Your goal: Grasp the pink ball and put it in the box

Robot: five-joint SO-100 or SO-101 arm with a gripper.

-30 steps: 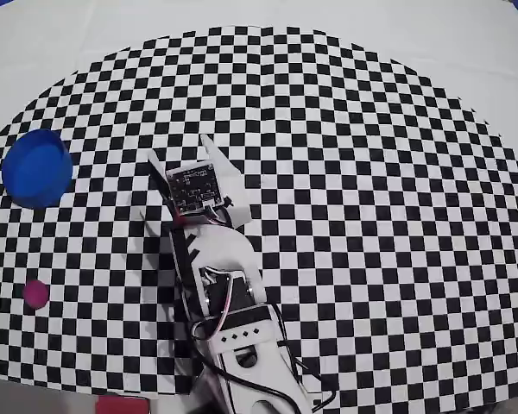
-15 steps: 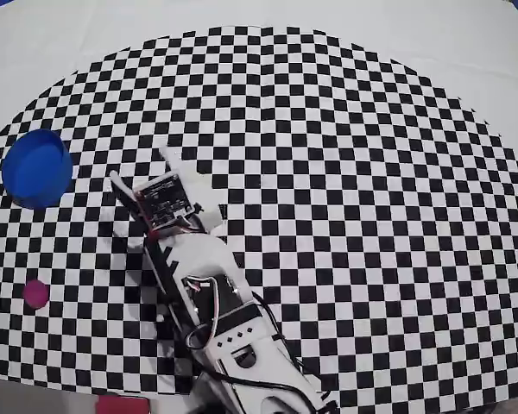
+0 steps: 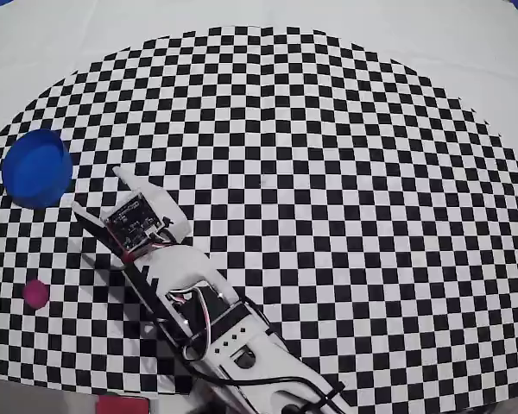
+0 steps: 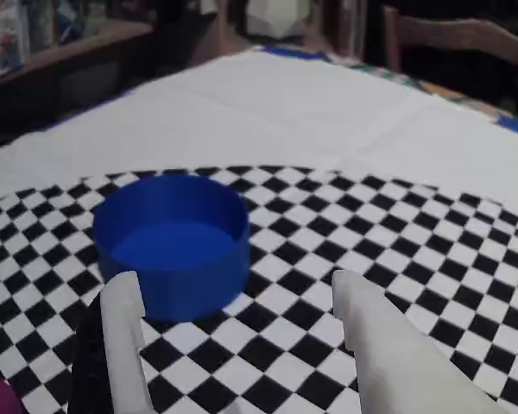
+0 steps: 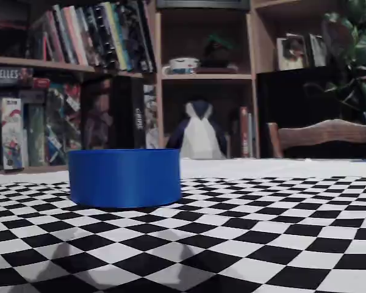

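- We are seeing the claw (image 3: 95, 194) hanging open and empty, the pink ball (image 3: 35, 293) lying apart toward the overhead view's lower left.
- The box (image 3: 36, 167) is sitting just beyond the fingertips.

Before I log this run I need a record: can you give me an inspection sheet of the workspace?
Surface: checkered mat on white cloth, flat.
Job's things: ball on the mat near the overhead view's left edge; blue box upright, apart from it, nothing visible inside.
Clutter: pink-red block at the overhead view's bottom edge.
Gripper: gripper open, holding nothing, fingers aimed toward the box.
Cables: black wires along the arm.
Surroundings: bookshelves, wooden chair, plant.
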